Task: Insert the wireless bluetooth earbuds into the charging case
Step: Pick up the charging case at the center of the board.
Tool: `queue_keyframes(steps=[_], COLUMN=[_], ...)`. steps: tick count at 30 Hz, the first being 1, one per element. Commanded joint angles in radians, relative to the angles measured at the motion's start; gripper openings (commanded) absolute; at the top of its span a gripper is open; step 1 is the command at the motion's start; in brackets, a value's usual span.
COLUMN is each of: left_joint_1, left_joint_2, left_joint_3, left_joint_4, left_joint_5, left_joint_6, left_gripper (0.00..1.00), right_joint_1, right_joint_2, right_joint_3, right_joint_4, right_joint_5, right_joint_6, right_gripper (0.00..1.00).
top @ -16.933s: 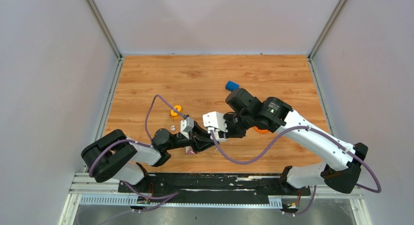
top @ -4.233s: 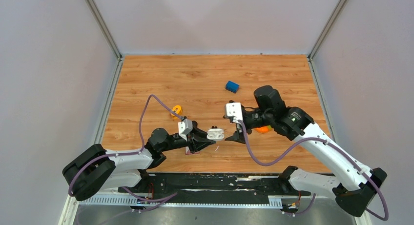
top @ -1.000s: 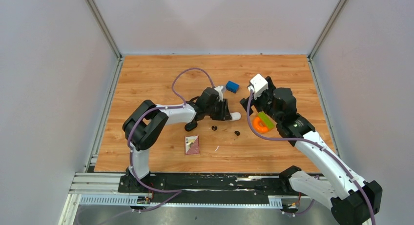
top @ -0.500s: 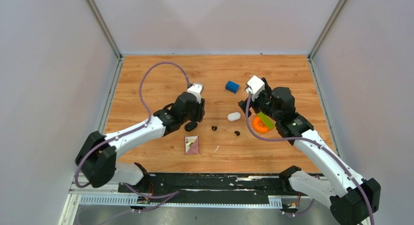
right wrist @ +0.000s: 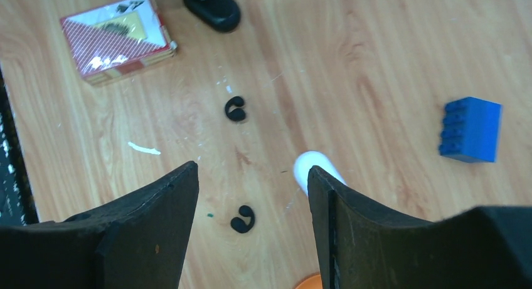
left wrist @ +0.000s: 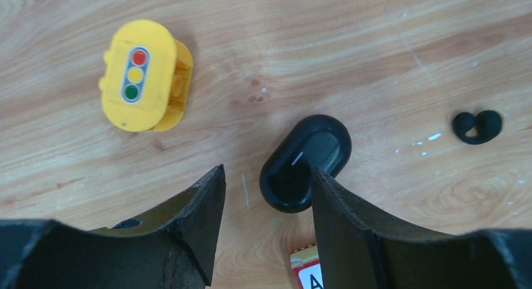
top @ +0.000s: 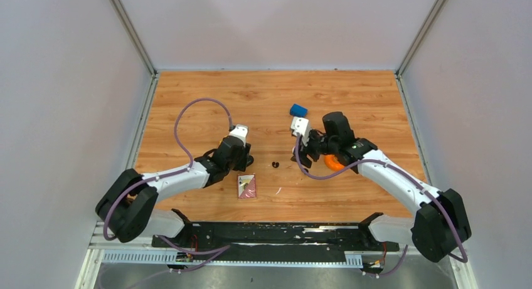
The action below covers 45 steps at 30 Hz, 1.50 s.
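Two tiny black earbuds lie on the wood. One earbud (right wrist: 243, 219) lies between my right gripper's open fingers. The other earbud (right wrist: 236, 108) lies further out and also shows in the top view (top: 274, 164) and the left wrist view (left wrist: 478, 126). The white charging case (right wrist: 315, 165) lies shut on the table, partly hidden by the tip of one right finger. My right gripper (right wrist: 251, 171) is open and empty above them; it also shows in the top view (top: 303, 156). My left gripper (left wrist: 266, 176) is open and empty, close to a black oval pod (left wrist: 306, 162).
A yellow traffic-light brick (left wrist: 144, 76) lies left of the pod. A red card deck (right wrist: 118, 38) lies near the left gripper (top: 243, 162). A blue block (top: 298, 110) lies further back. An orange ring (top: 332, 162) sits under the right arm.
My right gripper has come down and towards the left, over the white case and the nearer earbud. My left gripper has drawn back a little towards the near side. The earbuds have not moved.
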Motion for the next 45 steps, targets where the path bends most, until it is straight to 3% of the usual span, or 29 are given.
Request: queue_keyframes(steps=[1,17,25,29,37,45], left_joint_1=[0.002,0.002,0.003,0.003,0.003,0.002], left_joint_2=[0.076,0.156,-0.048,-0.128,0.058,0.142], left_joint_3=[0.052,0.097,0.008,-0.022,0.108,0.151], left_joint_4=[0.039,0.025,0.074,0.056,-0.147,-0.168], left_joint_5=[0.011,0.122,0.001,-0.155,-0.281,-0.159], left_joint_6=[0.048,0.040,0.060,0.060,0.089,0.110], left_gripper=[0.61,0.57,0.62,0.62,0.55,0.53], right_joint_1=[0.046,0.052,0.052,0.052,0.052,0.051], right_joint_2=[0.039,0.006,0.008,0.013,0.011,0.009], right_joint_3=[0.052,0.038,0.035,0.038,0.038,0.037], right_joint_4=[-0.056,-0.065,-0.066,-0.070,-0.072,-0.073], right_joint_5=[-0.050,-0.041,-0.044,-0.049,-0.048,-0.051], right_joint_6=[-0.073,-0.089,-0.090,-0.089,-0.089,-0.091], right_gripper=[0.64,0.65,0.65,0.65,0.65,0.65])
